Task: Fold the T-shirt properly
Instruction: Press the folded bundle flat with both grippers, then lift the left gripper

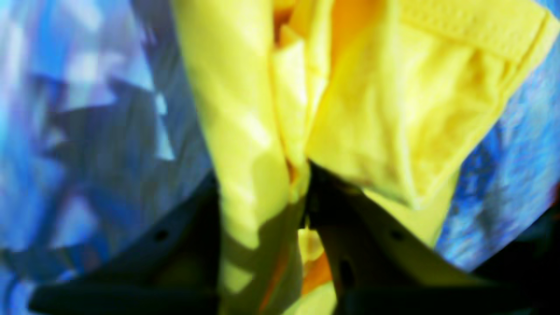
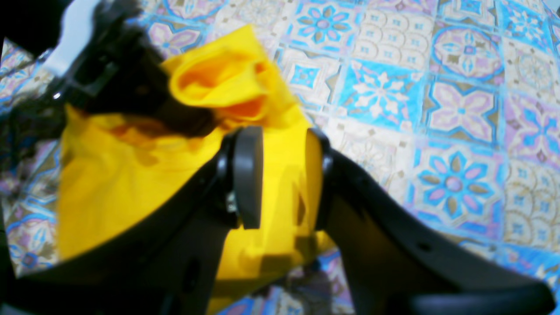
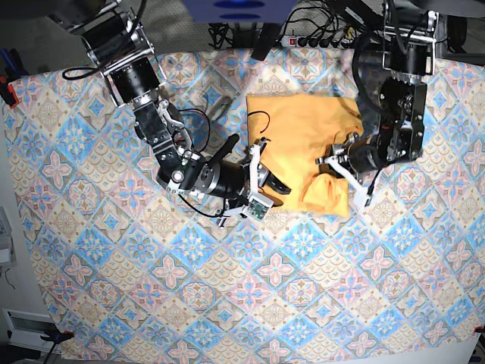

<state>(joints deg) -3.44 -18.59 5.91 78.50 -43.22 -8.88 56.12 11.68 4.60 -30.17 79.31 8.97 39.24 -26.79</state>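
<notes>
The T-shirt (image 1: 245, 109) fills the middle of the left wrist view as bright yellow cloth in long vertical folds, with a hemmed edge at the upper right. The left gripper (image 1: 304, 175) has its two dark fingers drawn close together at the bottom of the picture, and a fold of the yellow cloth is pinched between their tips. Behind the cloth the blue-patterned tablecloth (image 1: 87, 131) is a blur.

In the right wrist view the T-shirt (image 2: 122, 183) lies on the tablecloth (image 2: 437, 109) at the left and centre, with a rolled, bunched lump of cloth at its upper edge. The right gripper (image 2: 284, 175) has its jaws partly apart, one grey pad on the left and a dark finger on the right, and yellow cloth shows in the gap. Whether the pads press that cloth I cannot tell. The other arm's dark body is above left, over the shirt.

From the base view the T-shirt (image 3: 303, 129) lies flat on the tablecloth (image 3: 114, 265) in the upper middle of the table, its lower right part gathered into a small bunch. The left gripper (image 3: 333, 161) is at that bunch, on the shirt's right edge. The right gripper (image 3: 274, 182) reaches in from the left and sits at the shirt's lower left edge.
</notes>
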